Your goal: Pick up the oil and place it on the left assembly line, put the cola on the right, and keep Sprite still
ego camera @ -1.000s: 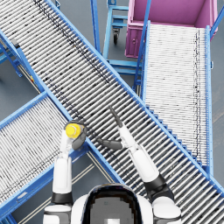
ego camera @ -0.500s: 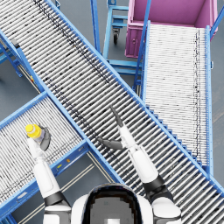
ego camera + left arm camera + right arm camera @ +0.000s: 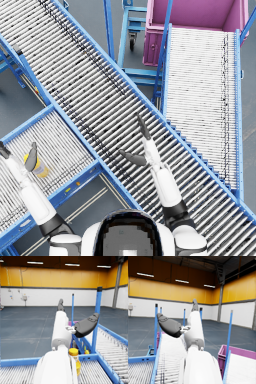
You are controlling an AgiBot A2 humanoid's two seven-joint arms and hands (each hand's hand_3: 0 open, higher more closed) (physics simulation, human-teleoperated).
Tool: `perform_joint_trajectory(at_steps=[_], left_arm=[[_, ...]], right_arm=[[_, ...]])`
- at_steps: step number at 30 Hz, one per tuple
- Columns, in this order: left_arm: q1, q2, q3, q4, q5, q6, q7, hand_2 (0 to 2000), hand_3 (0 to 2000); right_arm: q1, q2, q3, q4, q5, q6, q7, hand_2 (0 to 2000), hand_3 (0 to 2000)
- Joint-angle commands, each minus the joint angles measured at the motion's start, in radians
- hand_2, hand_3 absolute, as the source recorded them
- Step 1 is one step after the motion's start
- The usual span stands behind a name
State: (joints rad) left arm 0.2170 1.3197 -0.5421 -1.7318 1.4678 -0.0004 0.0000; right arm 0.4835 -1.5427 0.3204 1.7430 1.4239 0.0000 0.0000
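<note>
Over the left line (image 3: 62, 142), the left hand (image 3: 20, 162) gapes empty beside the oil (image 3: 40, 170) (right hand (image 3: 142, 150) too).

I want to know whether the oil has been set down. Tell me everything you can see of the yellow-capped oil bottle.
The small amber oil bottle has a round yellow cap and a translucent, plastic-looking body. It seems to stand upright on the grey roller conveyor with blue rails on the robot's left, near that belt's edge. The dark left hand is spread just beside it. Its thumb overlaps the bottle from above, so contact cannot be ruled out, but no fingers wrap it.
</note>
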Motion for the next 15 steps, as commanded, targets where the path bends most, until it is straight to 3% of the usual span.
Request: perform_joint_trajectory(at_steps=[1,9,15], left_arm=[[0.025,-0.024,0.162,-0.075,0.0,0.0,0.0,0,0],[0.133,-0.059,0.393,-0.033,0.001,0.0,0.0,0,0],[0.217,-0.039,0.478,0.005,0.001,0.0,0.0,0,0]], right_arm=[[0.047,-0.022,-0.155,0.008,0.0,0.0,0.0,0,0],[0.041,-0.02,-0.299,0.012,-0.001,0.0,0.0,0,0],[0.024,-0.019,-0.358,0.035,-0.001,0.0,0.0,0,0]])
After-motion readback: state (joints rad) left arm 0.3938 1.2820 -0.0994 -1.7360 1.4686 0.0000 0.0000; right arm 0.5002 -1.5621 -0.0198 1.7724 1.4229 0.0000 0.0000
